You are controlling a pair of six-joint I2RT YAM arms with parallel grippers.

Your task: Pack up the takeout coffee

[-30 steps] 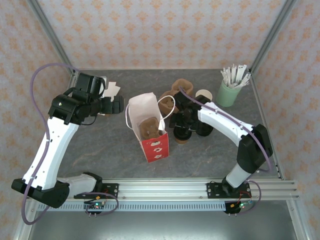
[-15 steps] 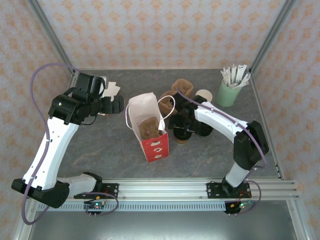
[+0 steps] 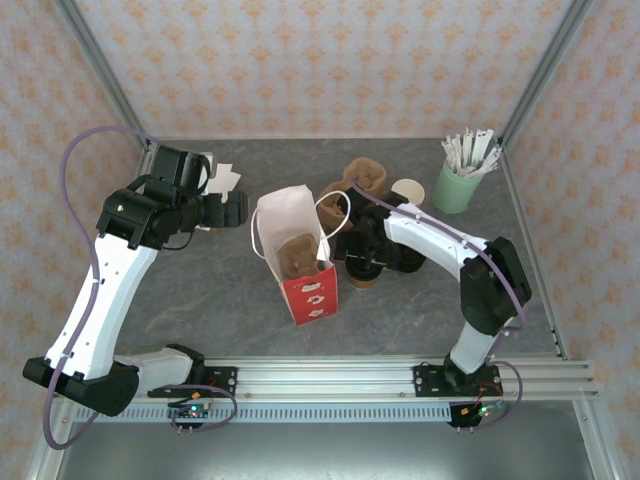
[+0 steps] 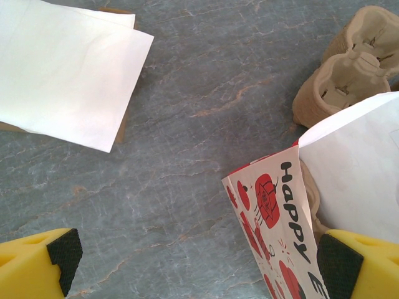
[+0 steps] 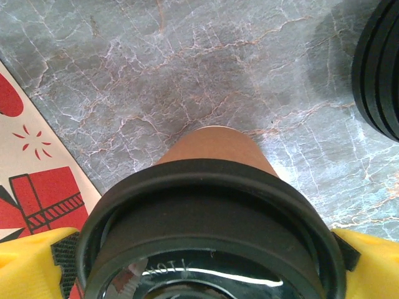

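On a grey marbled tabletop [image 3: 250, 330] a red-and-white paper gift bag [image 3: 305, 290] stands open. Just right of it sits the black-lidded takeout coffee [image 5: 212, 224], with the right gripper [image 5: 206, 258] spread wide either side of its lid. Left of the bag, the left gripper [image 4: 199, 261] hangs open. Beyond the bag lies a moulded-pulp cup carrier [image 3: 365, 178].

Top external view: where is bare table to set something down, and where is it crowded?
Bare: the near strip of table between the paper bag and the rail; also the far strip between the napkins and the pulp carrier. Crowded: right of the bag, around the coffee cup at the right pincer.
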